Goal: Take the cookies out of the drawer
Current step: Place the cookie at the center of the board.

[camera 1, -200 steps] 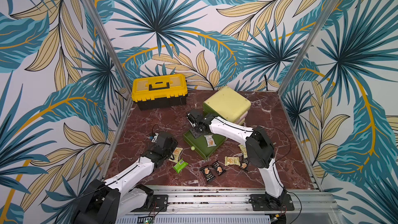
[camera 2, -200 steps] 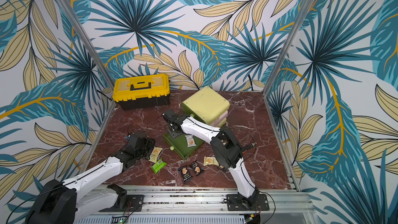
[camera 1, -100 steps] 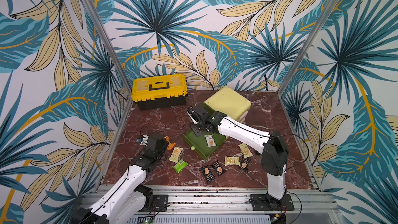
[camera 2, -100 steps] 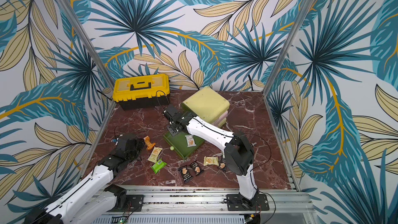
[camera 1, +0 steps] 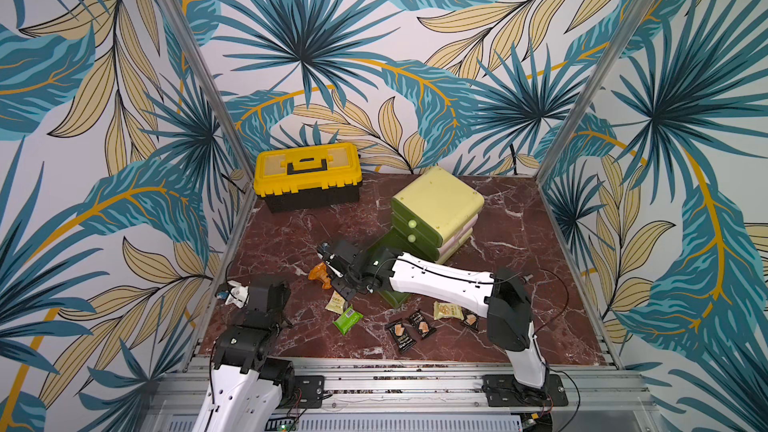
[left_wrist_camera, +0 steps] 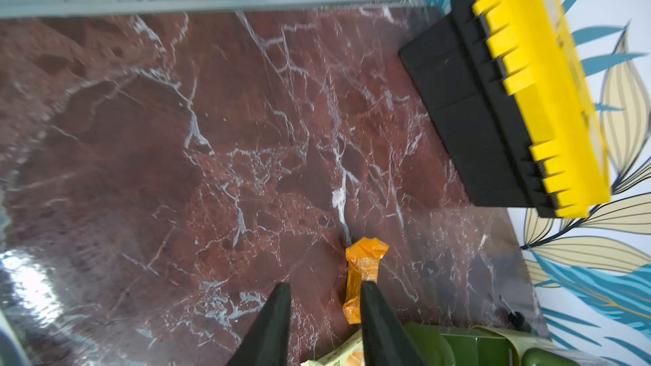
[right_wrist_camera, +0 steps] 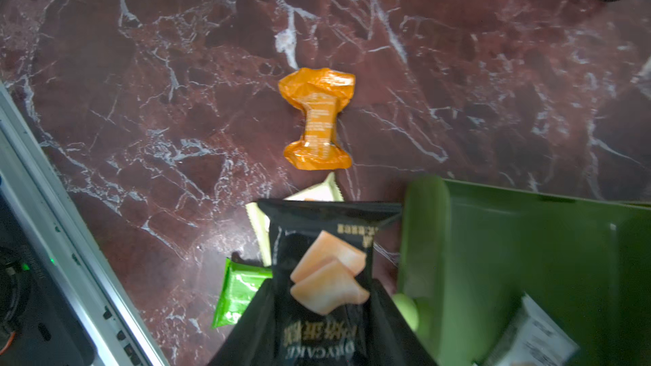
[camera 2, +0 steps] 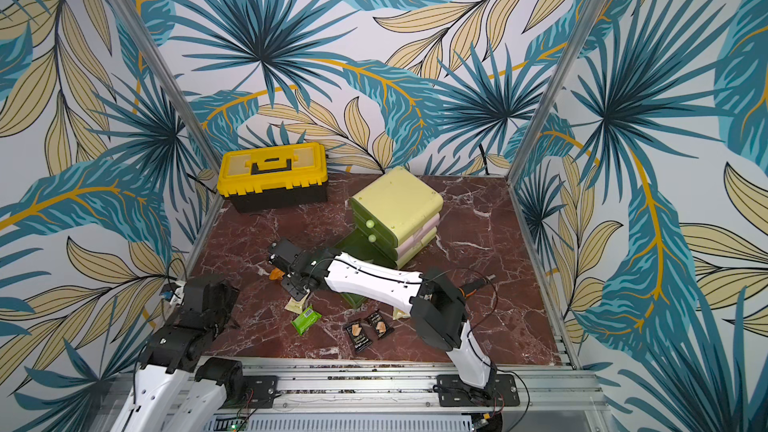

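Cookies (camera 1: 448,310): 7 lie out on the table (camera 1: 291,243) in a top view, spread from 9 to 5 o'clock round the open drawer (camera 1: 392,297). Orange pkt (camera 1: 320,278) at 9, a yellow and a green one at 7, 2 black at 6, a yellow and a black at 5.

An 8th, the black pkt (right_wrist_camera: 327,258), is pinched in the R gripper (right_wrist_camera: 322,286), fingers closed on its lower half. It hangs over the table just off the drawer's 9 o'clock side, not yet set down.

L gripper (left_wrist_camera: 322,286): fingers a narrow gap apart, empty, orange pkt just past 1 tip.

Left to do: at least 1 blurred white pkt (right_wrist_camera: 528,332) lies in the drawer. The arm hides the rest, so can't tell the count. Judged approx. 3/4 done.
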`<state>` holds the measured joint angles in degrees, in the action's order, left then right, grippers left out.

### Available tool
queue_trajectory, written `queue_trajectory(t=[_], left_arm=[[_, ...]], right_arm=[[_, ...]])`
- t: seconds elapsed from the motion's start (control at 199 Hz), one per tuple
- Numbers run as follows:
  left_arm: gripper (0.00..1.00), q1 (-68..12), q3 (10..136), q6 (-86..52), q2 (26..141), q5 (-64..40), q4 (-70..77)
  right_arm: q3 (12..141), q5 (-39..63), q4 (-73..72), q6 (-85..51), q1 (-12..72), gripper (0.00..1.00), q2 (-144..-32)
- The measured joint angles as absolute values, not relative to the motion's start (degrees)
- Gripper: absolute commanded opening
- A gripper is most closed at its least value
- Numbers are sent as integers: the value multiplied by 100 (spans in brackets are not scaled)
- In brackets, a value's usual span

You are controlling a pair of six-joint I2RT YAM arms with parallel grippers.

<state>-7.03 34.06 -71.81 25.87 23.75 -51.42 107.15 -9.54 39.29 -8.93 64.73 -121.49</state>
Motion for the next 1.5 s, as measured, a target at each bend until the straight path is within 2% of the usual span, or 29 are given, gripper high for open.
queue_trajectory(t=[0.311, 0.547, 0.823, 0.963, 1.083, 1.304, 1.5], left_arm=[[37, -698, 3854, -7345, 1747, 3041, -6687], [36, -696, 3852, -7730, 1273, 2976, -7485], [36, -694, 3846, -7854, 1173, 2908, -7662], [36, -694, 3837, -7889, 1173, 2853, -7658], [36, -694, 3817, -7896, 1192, 2808, -7653], [37, -692, 3691, -7819, 1245, 2687, -7437], [39, -690, 3361, -7583, 1249, 2346, -6748]], right_arm=[[11907, -753, 3868, -897, 6744, 42, -13598], [12460, -779, 3802, -860, 6742, 43, -14081], [12860, -878, 3706, -851, 6742, 43, -14431], [12862, -961, 3671, -814, 6742, 52, -14556], [12862, -965, 3667, -722, 6740, 59, -14595], [12794, -1033, 3625, -633, 6740, 59, -14494], [11924, -1313, 3546, -596, 6737, 59, -13308]])
